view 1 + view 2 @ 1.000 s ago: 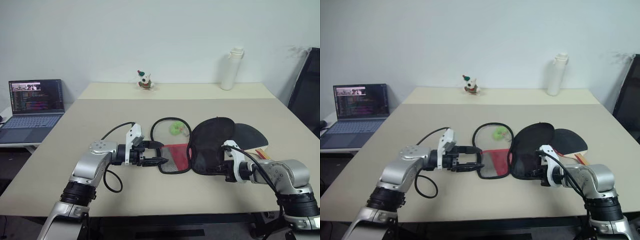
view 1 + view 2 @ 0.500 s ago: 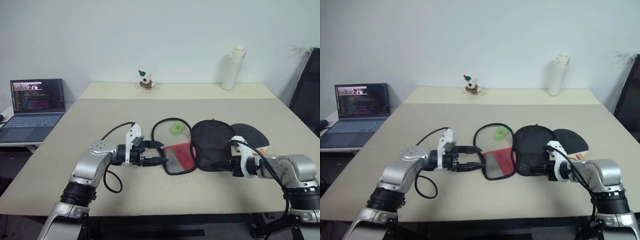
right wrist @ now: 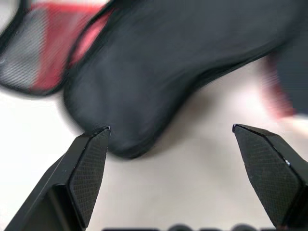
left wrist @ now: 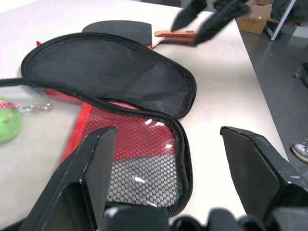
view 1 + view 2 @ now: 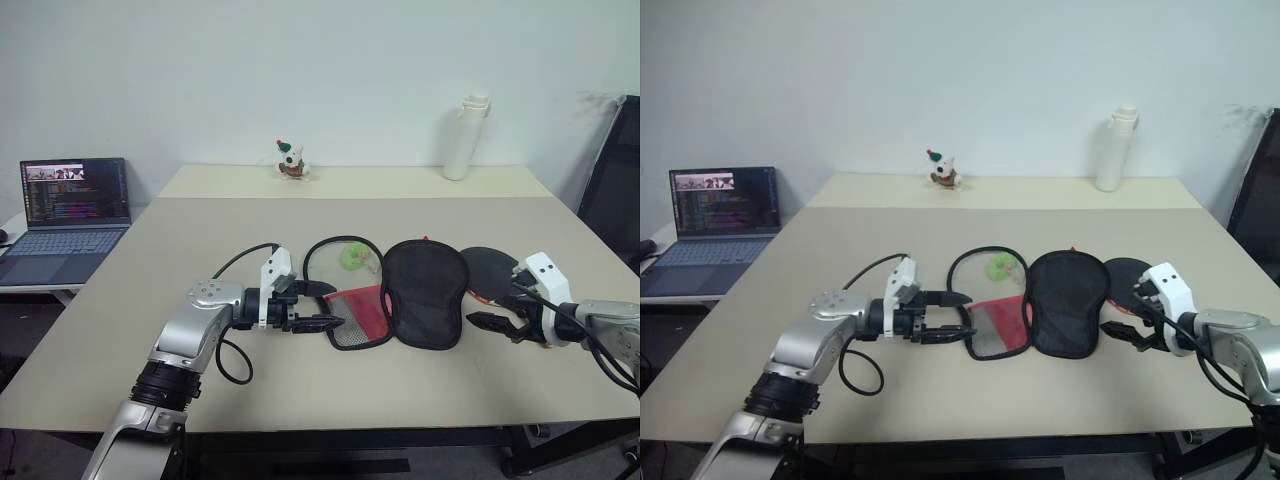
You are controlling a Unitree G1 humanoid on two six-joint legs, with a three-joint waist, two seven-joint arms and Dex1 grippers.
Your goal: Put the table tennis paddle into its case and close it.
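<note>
The right gripper (image 5: 495, 310) has its fingers spread and empty just beside the table tennis paddle (image 5: 487, 267), which lies on the worktop (image 5: 180, 260) partly under the case (image 5: 395, 300). The left gripper (image 5: 320, 306) also has its fingers spread, hovering at the opened case's mesh-and-red half.

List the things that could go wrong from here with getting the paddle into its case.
1. The case lies spread open, and its black flap partly covers the paddle, so a clean grasp may be hard.
2. The right gripper is open and holds nothing; pulling the paddle out could drag the flap along.
3. The left gripper is open at the mesh half, not gripping it, so the case may slide.
</note>
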